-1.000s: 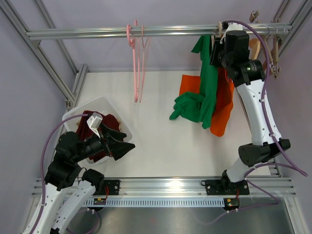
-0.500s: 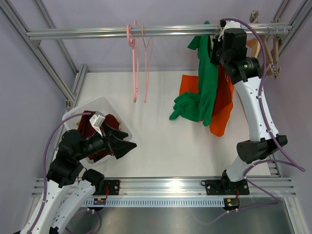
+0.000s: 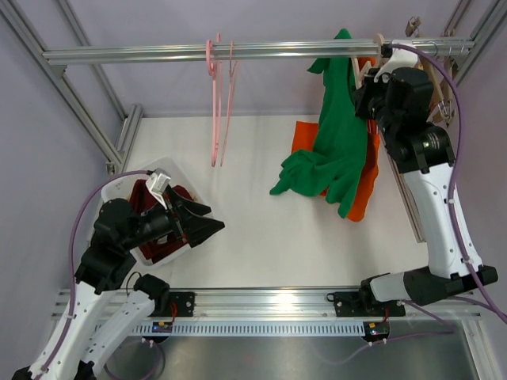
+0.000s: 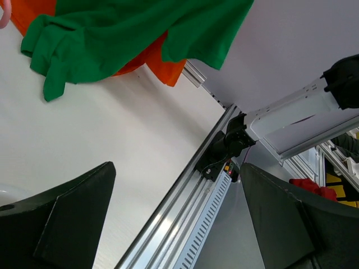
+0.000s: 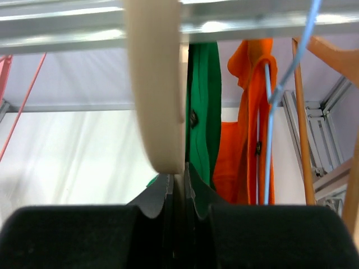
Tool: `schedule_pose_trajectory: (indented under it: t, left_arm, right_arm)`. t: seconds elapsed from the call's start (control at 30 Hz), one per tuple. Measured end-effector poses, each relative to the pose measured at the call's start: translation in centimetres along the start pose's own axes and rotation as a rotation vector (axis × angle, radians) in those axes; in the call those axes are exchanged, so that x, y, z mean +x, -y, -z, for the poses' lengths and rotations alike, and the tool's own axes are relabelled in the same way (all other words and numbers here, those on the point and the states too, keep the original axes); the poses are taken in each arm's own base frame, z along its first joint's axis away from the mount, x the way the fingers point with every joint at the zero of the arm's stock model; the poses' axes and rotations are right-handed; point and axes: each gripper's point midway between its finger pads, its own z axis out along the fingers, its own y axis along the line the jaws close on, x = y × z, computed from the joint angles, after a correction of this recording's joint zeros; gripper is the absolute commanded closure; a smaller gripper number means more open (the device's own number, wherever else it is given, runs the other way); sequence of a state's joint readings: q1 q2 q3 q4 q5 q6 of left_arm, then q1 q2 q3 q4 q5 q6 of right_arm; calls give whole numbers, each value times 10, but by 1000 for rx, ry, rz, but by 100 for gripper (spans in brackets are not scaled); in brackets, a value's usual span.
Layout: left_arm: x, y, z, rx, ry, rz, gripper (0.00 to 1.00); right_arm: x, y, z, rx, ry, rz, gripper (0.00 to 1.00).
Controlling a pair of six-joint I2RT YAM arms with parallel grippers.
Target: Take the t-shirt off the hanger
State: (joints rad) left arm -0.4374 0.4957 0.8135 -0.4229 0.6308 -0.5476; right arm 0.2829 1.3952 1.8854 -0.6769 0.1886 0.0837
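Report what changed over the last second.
The right gripper, shut on the wooden hanger, swung rightward along the rail, lifting the top of the green t-shirt above it. The left gripper drifted slightly right, open. Orange t-shirt, pink hangers and bin stayed roughly in place.

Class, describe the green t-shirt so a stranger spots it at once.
Find the metal rail across the back. Near its right end hangs the green t-shirt, its lower end bunched on the table. It is the only green garment; the orange garment hangs beside it.
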Motion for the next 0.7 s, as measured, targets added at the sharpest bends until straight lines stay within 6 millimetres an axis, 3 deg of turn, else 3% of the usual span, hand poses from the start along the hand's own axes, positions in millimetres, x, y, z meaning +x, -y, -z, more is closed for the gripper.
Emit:
schedule_pose_trajectory:
  t: [0.17,0.4,0.57,0.7]
  left_arm:
    - [-4,6,-7,26,-14,13,1]
    - [2,50,-22,157,-90,-20,1]
    - [46,93,-50,225,-223,-96,1]
    - [77,95,-77,144,-277,-163,1]
  right_arm:
    - [10,-13,7,-35,12,-7,100]
    - [68,-44,22,-84,-54,-11,100]
    - [103,-43,55,-83,-68,-78,100]
    - [105,-40,75,-83,-29,-164,100]
